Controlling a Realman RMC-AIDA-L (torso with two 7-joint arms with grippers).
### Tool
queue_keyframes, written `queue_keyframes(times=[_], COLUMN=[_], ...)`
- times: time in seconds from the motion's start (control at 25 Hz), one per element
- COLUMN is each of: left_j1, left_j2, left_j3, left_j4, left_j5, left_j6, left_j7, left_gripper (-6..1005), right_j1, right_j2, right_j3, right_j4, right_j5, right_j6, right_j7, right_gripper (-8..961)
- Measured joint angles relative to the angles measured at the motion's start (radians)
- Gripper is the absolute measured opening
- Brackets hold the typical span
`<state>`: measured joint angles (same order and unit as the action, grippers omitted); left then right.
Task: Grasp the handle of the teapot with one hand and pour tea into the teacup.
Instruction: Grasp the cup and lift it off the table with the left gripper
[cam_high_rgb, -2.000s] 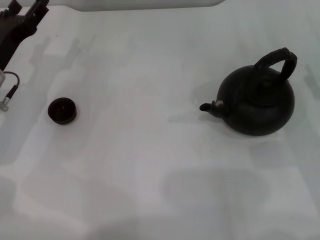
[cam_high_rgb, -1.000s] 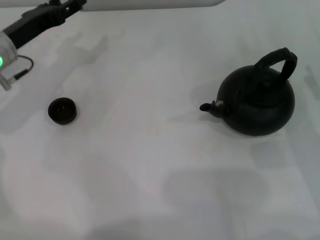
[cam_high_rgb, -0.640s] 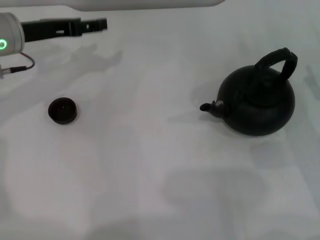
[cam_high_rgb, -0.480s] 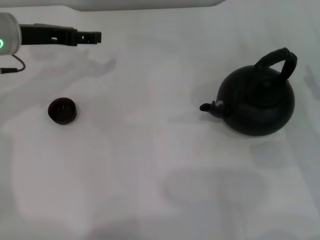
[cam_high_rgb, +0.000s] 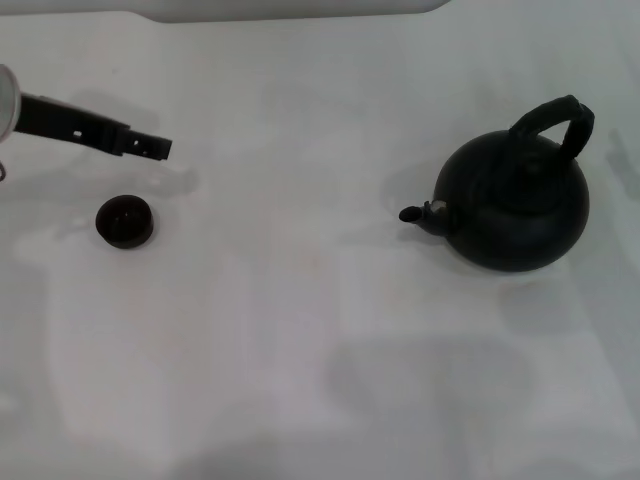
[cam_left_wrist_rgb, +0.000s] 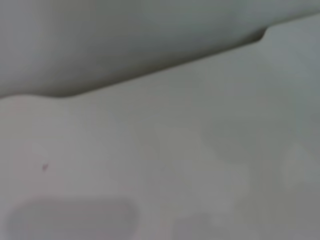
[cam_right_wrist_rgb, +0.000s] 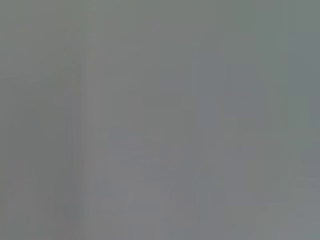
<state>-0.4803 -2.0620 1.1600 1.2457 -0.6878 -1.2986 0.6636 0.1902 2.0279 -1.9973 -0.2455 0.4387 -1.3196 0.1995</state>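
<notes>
The large round matte black teapot (cam_high_rgb: 515, 205) stands at the right of the white table in the head view, its short spout (cam_high_rgb: 412, 213) pointing left. Its thick black arched handle (cam_high_rgb: 556, 116) rises over its top. The tiny dark teacup (cam_high_rgb: 125, 220) sits far to the left. My left gripper (cam_high_rgb: 150, 146) reaches in from the left edge, just behind and above the teacup, seen side-on. Nothing is between its fingers. My right gripper is out of view. The wrist views show none of these things.
The white table (cam_high_rgb: 300, 330) spreads between cup and teapot. A pale raised edge (cam_high_rgb: 290, 8) runs along the back. The left wrist view shows only the table surface and that back edge (cam_left_wrist_rgb: 150, 70). The right wrist view shows a plain grey surface.
My left arm has swung from the far left corner out to the right, then down and back toward the teacup. Teapot and teacup have not moved.
</notes>
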Motion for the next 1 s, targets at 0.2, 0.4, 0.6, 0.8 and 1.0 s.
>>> queue_keyframes(times=[0.2,0.4,0.6,0.8,1.0], left_j1=[-0.004,-0.012,-0.015,-0.012,-0.017], left_j2=[-0.003,-0.004,-0.006,-0.011,-0.012], left_j3=[0.007,0.027,0.045,0.063,0.097], left_j4=[0.003,0.004,-0.006,-0.015,-0.047], left_j5=[0.069,0.115,0.130,0.129,0.127], left_j6=[-0.018,-0.033,-0.032,-0.011,0.012], left_j7=[-0.025,-0.042,-0.051,-0.066,-0.079], left_gripper=[871,871,871,871,871], right_j1=[0.000,0.000,0.000,0.000,-0.001], right_j2=[0.000,0.000,0.000,0.000,0.000], right_j3=[0.000,0.000,0.000,0.000,0.000], right_j4=[0.001,0.002,0.005,0.008,0.007], right_j5=[0.000,0.000,-0.001,0.000,0.000], right_j6=[0.001,0.001,0.001,0.001,-0.003], right_j7=[0.000,0.000,0.000,0.000,0.000], right_gripper=[854,854,854,854,854])
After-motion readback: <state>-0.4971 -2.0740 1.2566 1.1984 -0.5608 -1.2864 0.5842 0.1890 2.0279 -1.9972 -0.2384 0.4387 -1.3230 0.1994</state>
